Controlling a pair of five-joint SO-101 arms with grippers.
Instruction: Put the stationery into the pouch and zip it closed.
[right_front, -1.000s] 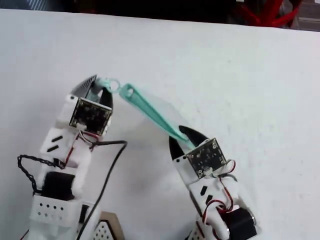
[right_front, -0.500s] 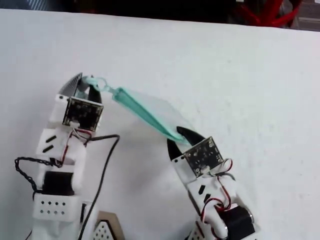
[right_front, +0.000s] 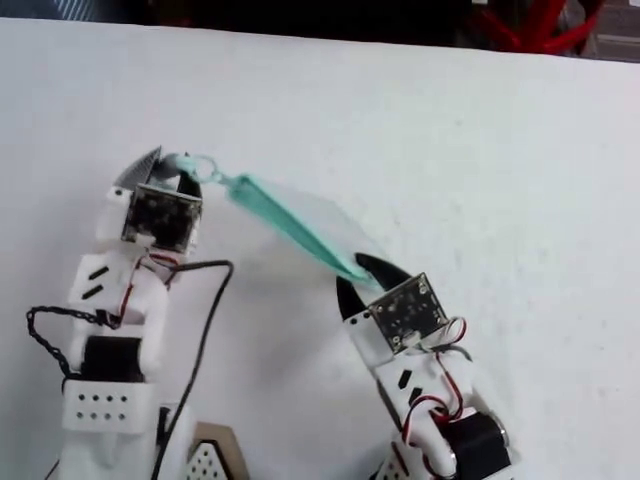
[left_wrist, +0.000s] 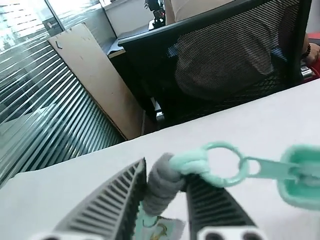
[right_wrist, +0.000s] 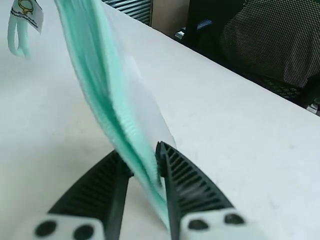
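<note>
The pouch (right_front: 300, 222) is translucent with a teal zipper edge and stretches slantwise between the two arms. My left gripper (right_front: 172, 172) is shut on the grey zipper pull (left_wrist: 161, 184), which is linked by a teal ring (left_wrist: 220, 160) to the teal slider (left_wrist: 301, 175) at the pouch's left end. My right gripper (right_front: 358, 276) is shut on the pouch's opposite end, and the teal zipper edge (right_wrist: 117, 107) runs up from between its black fingers (right_wrist: 182, 182). The right gripper (right_wrist: 142, 161) holds the pouch on edge above the white table (right_front: 480, 150).
A black cable (right_front: 205, 330) loops beside the left arm near the front edge. A small tag (right_wrist: 26, 11) on a teal loop hangs at the pouch's far end. A dark mesh chair (left_wrist: 235, 55) stands beyond the table's back edge.
My left gripper has moved left with the zipper pull, and the slider end of the pouch followed it. The right gripper has stayed almost still on the other end.
</note>
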